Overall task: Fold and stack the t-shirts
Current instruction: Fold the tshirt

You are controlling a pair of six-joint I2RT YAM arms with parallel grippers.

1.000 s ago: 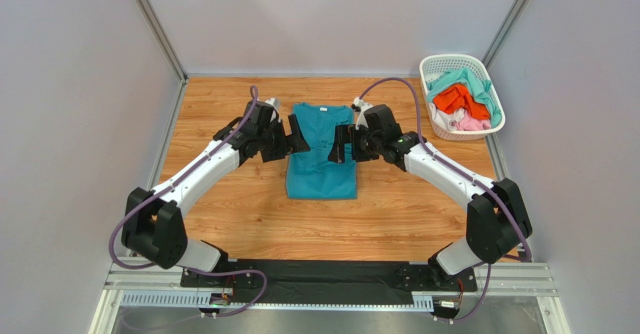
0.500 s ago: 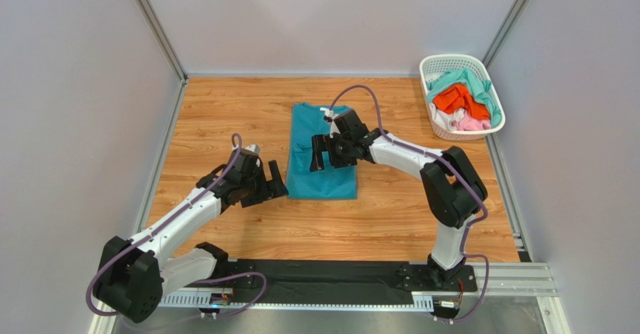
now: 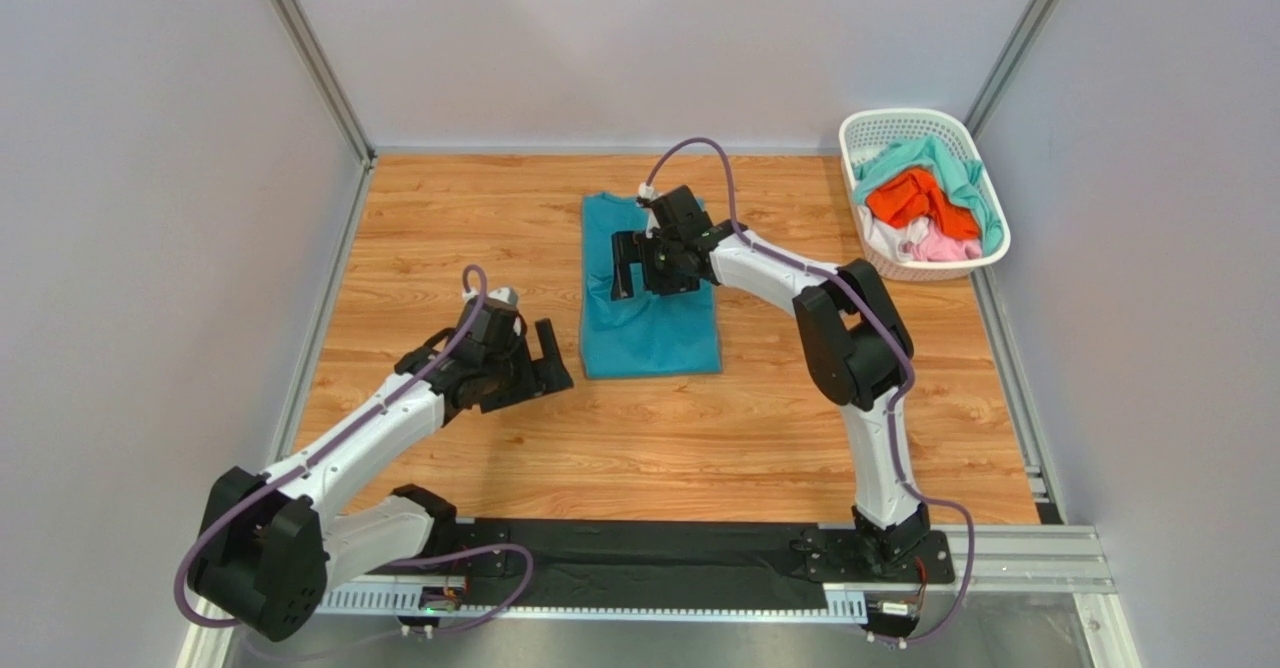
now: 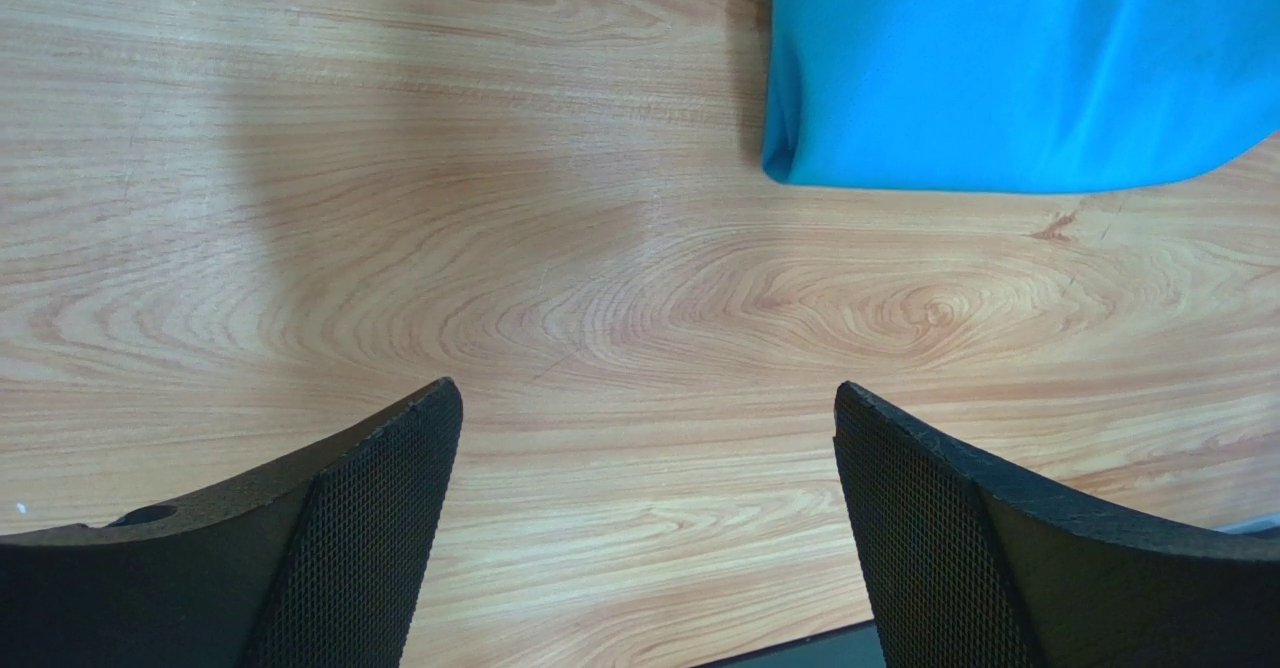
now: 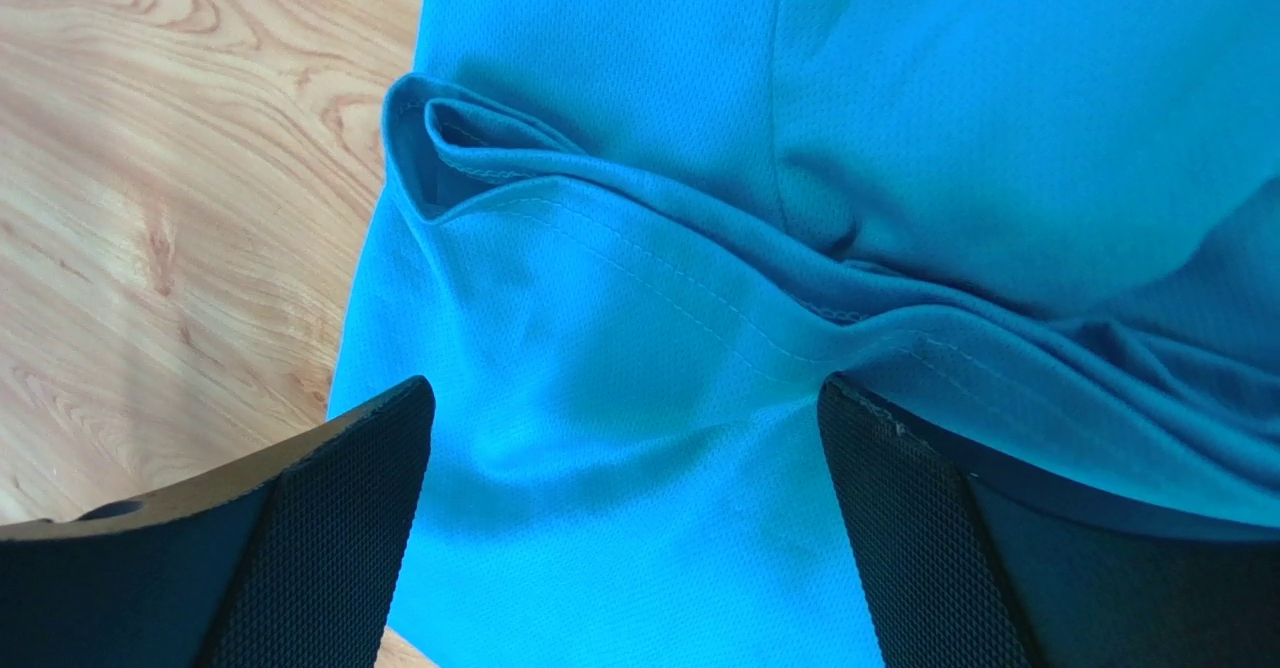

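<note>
A teal-blue t-shirt (image 3: 649, 332) lies folded into a narrow strip on the wooden table (image 3: 451, 218), neck end at the far side. My right gripper (image 3: 637, 274) is open over its upper middle, fingers either side of a raised fabric fold (image 5: 631, 233); whether the fingers touch the cloth I cannot tell. My left gripper (image 3: 544, 365) is open and empty above bare wood, just left of the shirt's near left corner (image 4: 842, 143). More t-shirts, orange (image 3: 917, 196), mint-green (image 3: 939, 158) and pale pink (image 3: 944, 247), lie heaped in a basket.
A white lattice basket (image 3: 860, 140) stands at the table's far right corner. Grey walls with metal frame posts (image 3: 308, 53) enclose the table on three sides. A black base plate (image 3: 646, 556) holds both arms at the near edge.
My right gripper has moved left and toward the far side over the shirt, and the shirt's top has shifted a little. My left gripper pulled back off the shirt toward the near left, then stayed.
</note>
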